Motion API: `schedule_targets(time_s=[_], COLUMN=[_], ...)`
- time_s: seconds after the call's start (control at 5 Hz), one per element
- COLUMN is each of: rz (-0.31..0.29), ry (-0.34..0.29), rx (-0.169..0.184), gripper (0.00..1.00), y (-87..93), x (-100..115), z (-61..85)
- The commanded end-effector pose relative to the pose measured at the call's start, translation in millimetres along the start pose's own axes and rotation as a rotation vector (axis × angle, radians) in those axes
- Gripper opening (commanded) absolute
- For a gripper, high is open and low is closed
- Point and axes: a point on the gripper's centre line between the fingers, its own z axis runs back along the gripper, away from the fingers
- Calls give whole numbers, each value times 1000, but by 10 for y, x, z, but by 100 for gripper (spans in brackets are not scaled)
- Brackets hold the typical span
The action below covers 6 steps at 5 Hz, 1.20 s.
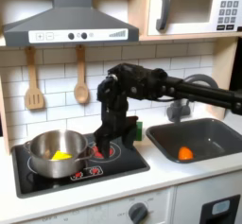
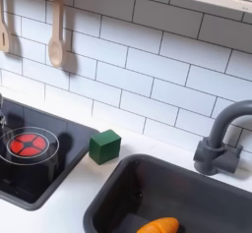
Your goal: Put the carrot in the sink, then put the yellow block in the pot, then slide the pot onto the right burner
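Observation:
The steel pot point(image 1: 47, 154) stands on the left burner of the black cooktop point(image 1: 128, 162), and the yellow block point(image 1: 60, 155) lies inside it. My gripper point(image 1: 97, 145) hangs low over the right burner point(image 1: 107, 152), just right of the pot's rim. Its fingers are dark against the cooktop, so how they stand is unclear. The second exterior view has the right burner point(image 2: 28, 145) bare. The orange carrot point(image 1: 185, 153) lies in the grey sink point(image 1: 213, 133). In the second exterior view the carrot point(image 2: 157, 226) sits at the sink's point(image 2: 108, 193) near edge.
A small green block point(image 2: 104, 145) stands on the counter between cooktop and sink. The curved faucet point(image 2: 221, 139) rises behind the sink. A wooden spatula point(image 1: 33, 81) and spoon point(image 1: 81, 77) hang on the tiled wall, under the range hood point(image 1: 71, 25).

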Motion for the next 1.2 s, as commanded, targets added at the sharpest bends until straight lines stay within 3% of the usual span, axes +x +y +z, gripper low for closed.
schedule_targets(time_s=[0.0,0.2,0.4,1.0], rz=[26,-34,-67,-142], ry=[-67,-129,-120,-54], rx=[-34,-41,-83,-72], gripper=[100,100,100,100], y=[131,181,235,342], x=[76,184,315,470], z=[128,170,143,8])
